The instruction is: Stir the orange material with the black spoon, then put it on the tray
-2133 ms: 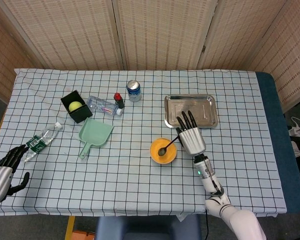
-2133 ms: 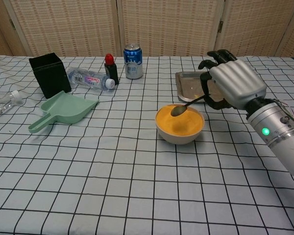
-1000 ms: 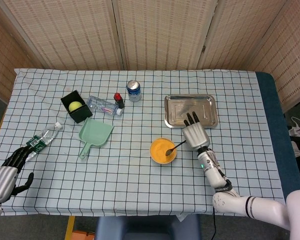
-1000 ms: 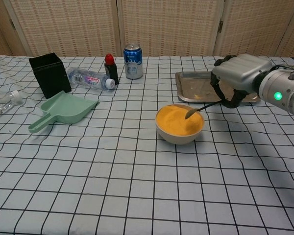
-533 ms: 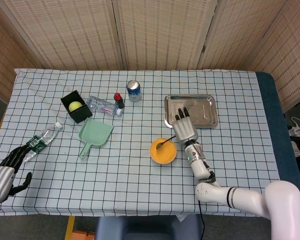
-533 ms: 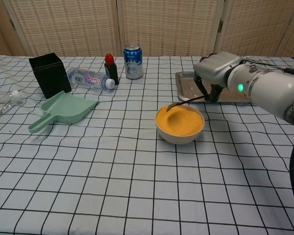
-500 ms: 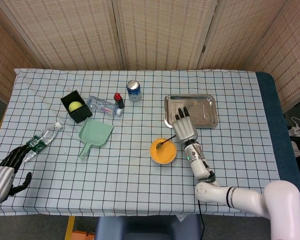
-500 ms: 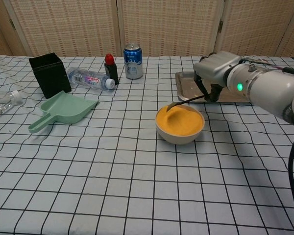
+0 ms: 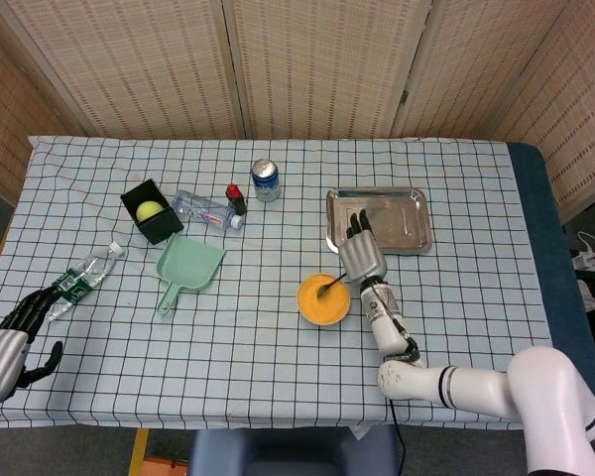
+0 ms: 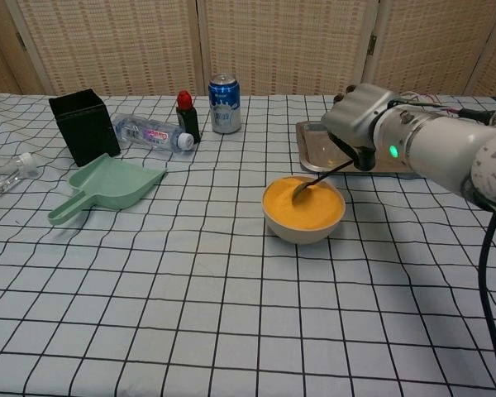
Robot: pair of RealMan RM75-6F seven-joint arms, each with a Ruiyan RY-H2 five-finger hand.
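Note:
A white bowl (image 10: 302,225) of orange material (image 10: 306,207) stands in the middle of the table; in the head view the bowl (image 9: 323,299) sits below the tray. My right hand (image 10: 360,116) (image 9: 361,258) grips the black spoon (image 10: 314,179) by its handle, and the spoon's head dips into the orange material. The silver tray (image 10: 316,147) (image 9: 378,219) lies flat just behind the bowl, partly hidden by the hand. My left hand (image 9: 10,332) hovers near the table's front left corner with nothing in it, fingers apart.
A green dustpan (image 10: 107,188), a black box (image 10: 81,125) holding a yellow ball (image 9: 149,209), two plastic bottles (image 10: 149,132) (image 9: 87,272), a small dark bottle (image 10: 186,117) and a blue can (image 10: 224,103) lie on the left half and at the back.
My right hand has swung the spoon around inside the bowl, from the left side of the orange material back toward its middle. The left hand has stayed put.

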